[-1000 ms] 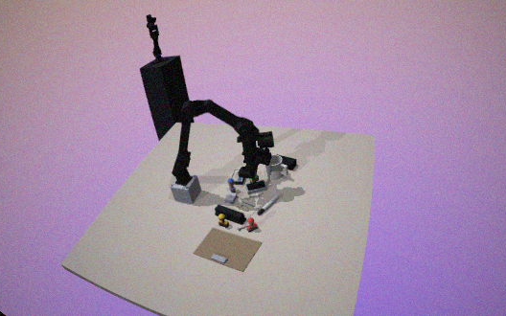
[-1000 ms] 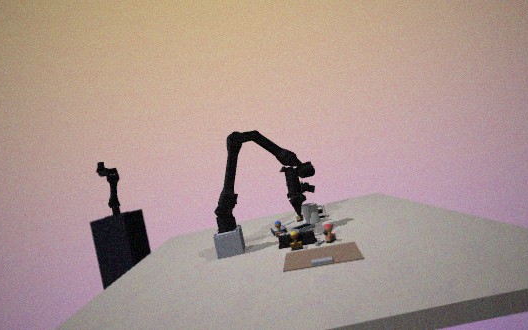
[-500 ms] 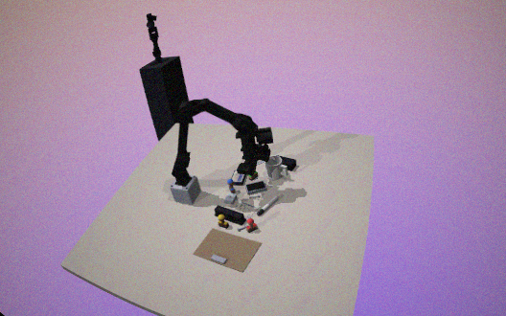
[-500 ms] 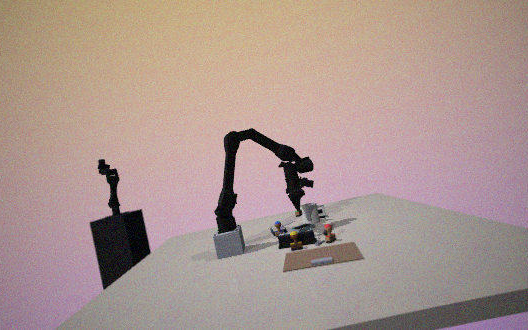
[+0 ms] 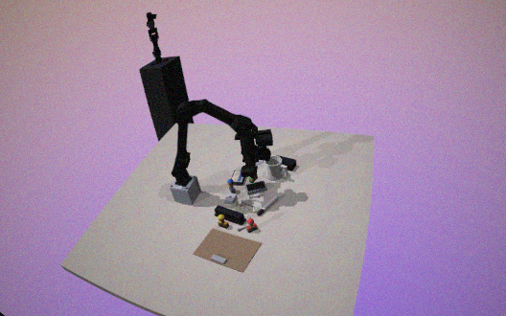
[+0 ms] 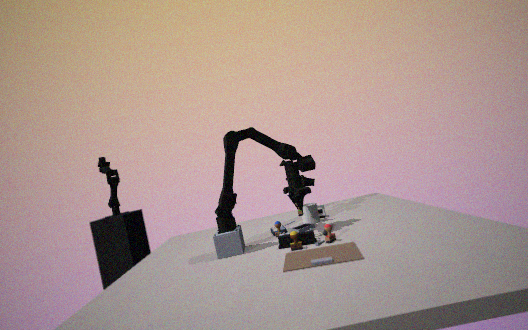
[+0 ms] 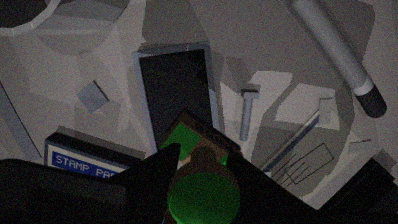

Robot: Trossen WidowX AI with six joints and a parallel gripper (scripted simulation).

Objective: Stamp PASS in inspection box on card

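Green-knobbed stamp (image 5: pixel 251 179) (image 6: pixel 300 213) (image 7: pixel 204 197), presumably PASS, clamped in gripper (image 5: pixel 249 176) (image 6: pixel 299 208) (image 7: pixel 203 156), lower centre of wrist frame; base slants toward lower right. Dark ink pad (image 5: pixel 256 187) (image 6: pixel 302 227) (image 7: pixel 172 82) just beyond, long axis near vertical, grey rectangular rim. If inked, next travel likely rightward, toward thin-lined outline (image 5: pixel 250 206) (image 7: pixel 310 164). Knob rounded, matte; base brown, blocky.

Matt dark pad, wood-look stamp
The green-topped stamp (image 5: pixel 250 179) (image 6: pixel 300 212) (image 7: pixel 203 196) has a brown, wood-like body; at its twelve o'clock, the ink pad (image 5: pixel 256 187) (image 7: pixel 175 90) looks matt, its rim smooth and metal-like.
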